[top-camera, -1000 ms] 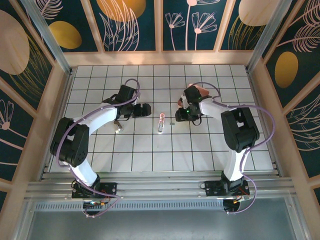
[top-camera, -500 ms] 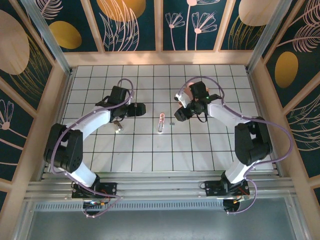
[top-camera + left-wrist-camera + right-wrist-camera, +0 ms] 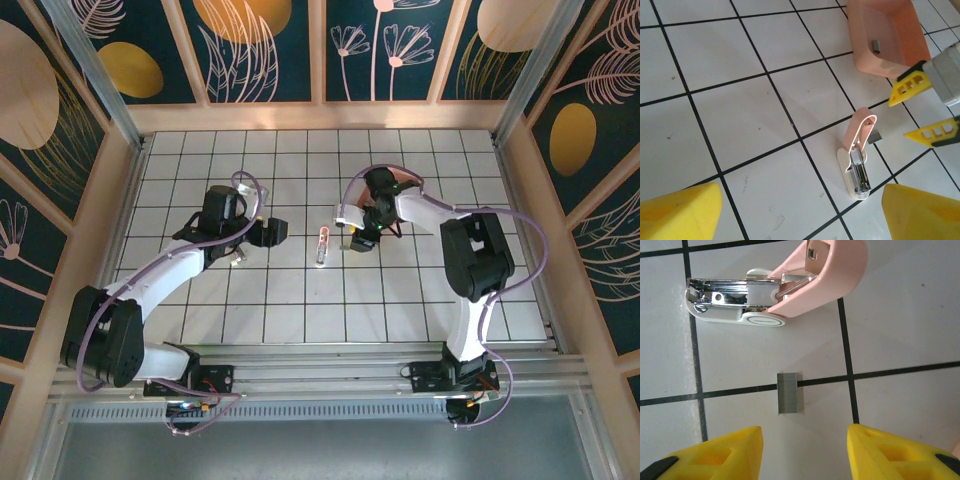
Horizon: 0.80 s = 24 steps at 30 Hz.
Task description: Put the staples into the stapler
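Seen from above, the right gripper point(image 3: 358, 238) has turned at the wrist but barely shifted, still close beside the pink tray point(image 3: 402, 183). It now sits just beside the mini stapler point(image 3: 322, 243), on that stapler's right. The left gripper point(image 3: 265, 232) has drawn back a little to the left and stands apart from the stapler, which has not shifted. The staple strip is too small to pick out here, so close to the right gripper's dark body.

In the left wrist view, this gripper's own yellow fingers point(image 3: 680, 212) stand far apart at the bottom corners with nothing between them: wide and empty. Ahead, the stapler lies with its pink top swung up and the bright channel exposed. The staple strip point(image 3: 876, 136) lies flat on the tile just beside the hinge end. The right gripper's yellow tips reach in from the right and point at the strip without touching it. A second small grey block point(image 3: 876, 46) rests inside the tray.

In the right wrist view, the two fingers are part-way open and empty. The strip lies across a grout line ahead of the gap between them, and the open stapler lies beyond it. Whether the channel already holds staples I cannot tell.

My reading: the right arm has just lined up for the pick while the left has made room, so loading proper has not begun. A strip that thin and flat on the tile looks awkward to pinch
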Motion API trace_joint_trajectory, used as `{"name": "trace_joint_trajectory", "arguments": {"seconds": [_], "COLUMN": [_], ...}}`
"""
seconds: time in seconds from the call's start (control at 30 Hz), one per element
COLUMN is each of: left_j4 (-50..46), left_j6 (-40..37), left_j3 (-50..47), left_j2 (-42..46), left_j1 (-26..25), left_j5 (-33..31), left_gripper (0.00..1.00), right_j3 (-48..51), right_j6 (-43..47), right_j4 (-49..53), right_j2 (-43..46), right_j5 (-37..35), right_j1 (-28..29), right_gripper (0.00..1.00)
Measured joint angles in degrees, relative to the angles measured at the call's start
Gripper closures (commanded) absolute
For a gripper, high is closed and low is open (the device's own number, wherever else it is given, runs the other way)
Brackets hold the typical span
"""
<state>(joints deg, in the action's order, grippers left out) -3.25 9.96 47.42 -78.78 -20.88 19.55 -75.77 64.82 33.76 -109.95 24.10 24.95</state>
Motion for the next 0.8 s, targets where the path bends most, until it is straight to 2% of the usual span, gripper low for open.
{"name": "trace_joint_trajectory", "arguments": {"seconds": [0.33, 0.7, 0.8], "left_j4": [0.0, 0.0, 0.0], "left_j6": [-3.1, -3.7, -4.0], "left_j3": [0.0, 1.0, 1.2], "left_j2": [-2.2, -3.0, -3.2], "left_j1": [0.0, 0.0, 0.0], "left_j5": [1.7, 2.7, 2.7], "left_gripper": [0.22, 0.24, 0.25], "right_j3": [-1.8, -2.4, -2.5], "right_j6": [1.3, 1.1, 1.1], "right_j4": [0.1, 0.3, 0.7], "right_j2": [-4.0, -6.3, -6.4], "right_j5": [-0.7, -2.2, -2.1], "right_j1": [3.2, 3.3, 3.3], "right_gripper": [0.55, 0.68, 0.77]}}
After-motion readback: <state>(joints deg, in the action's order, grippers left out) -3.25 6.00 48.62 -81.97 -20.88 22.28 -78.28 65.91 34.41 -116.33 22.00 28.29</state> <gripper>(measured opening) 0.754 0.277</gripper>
